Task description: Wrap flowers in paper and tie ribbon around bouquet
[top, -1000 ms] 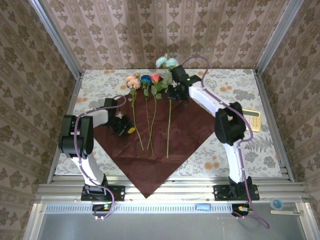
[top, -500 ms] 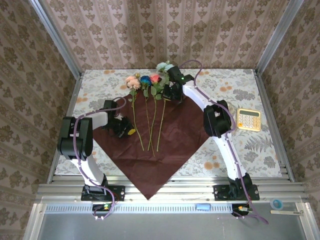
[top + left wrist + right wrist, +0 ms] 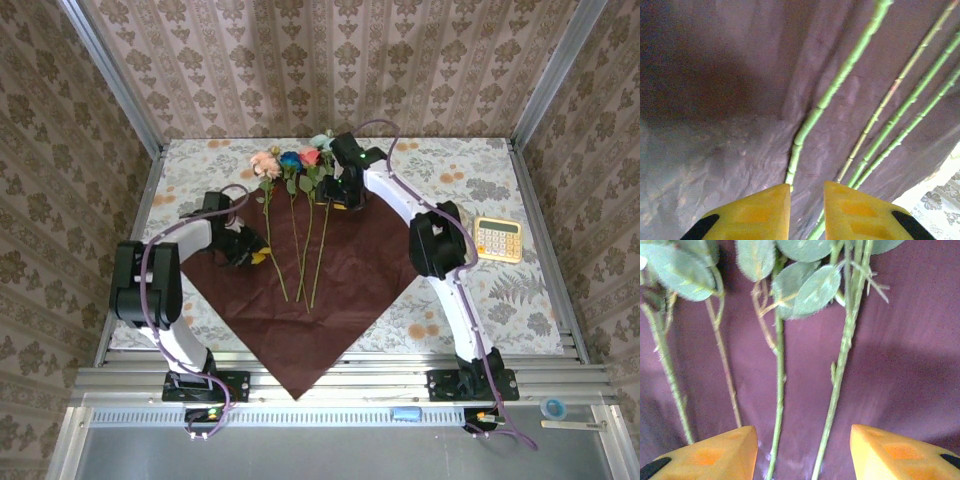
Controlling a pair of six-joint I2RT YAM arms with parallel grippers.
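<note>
Overhead view of a patterned table where a dark red paper (image 3: 350,260) lies flat as a diamond, one corner hanging over the near edge. Four flowers (image 3: 300,160) lie on it side by side, their heads past the paper's far corner and their stems (image 3: 300,250) drawing together toward the middle of the sheet. The right claw (image 3: 340,192) is low over the paper near that far corner, with the flower heads just to its left and slightly beyond it. Its wrist camera shows the right claw (image 3: 804,455) spread wide and gripping nothing, with two stems (image 3: 842,355) running out between its fingers and the leaves (image 3: 805,290) just ahead. The left claw (image 3: 245,250) sits over the sheet's left side, with the stems close on its right. From its wrist camera the left claw (image 3: 806,210) is only slightly parted, a narrow gap with nothing in it, and the nearest stem (image 3: 840,80) ends just in front of its tips. By my reading the task is early: the flowers are laid out on the paper, but no edge is folded, no cone is formed, and the wrapping and tying all remain to be done.
</note>
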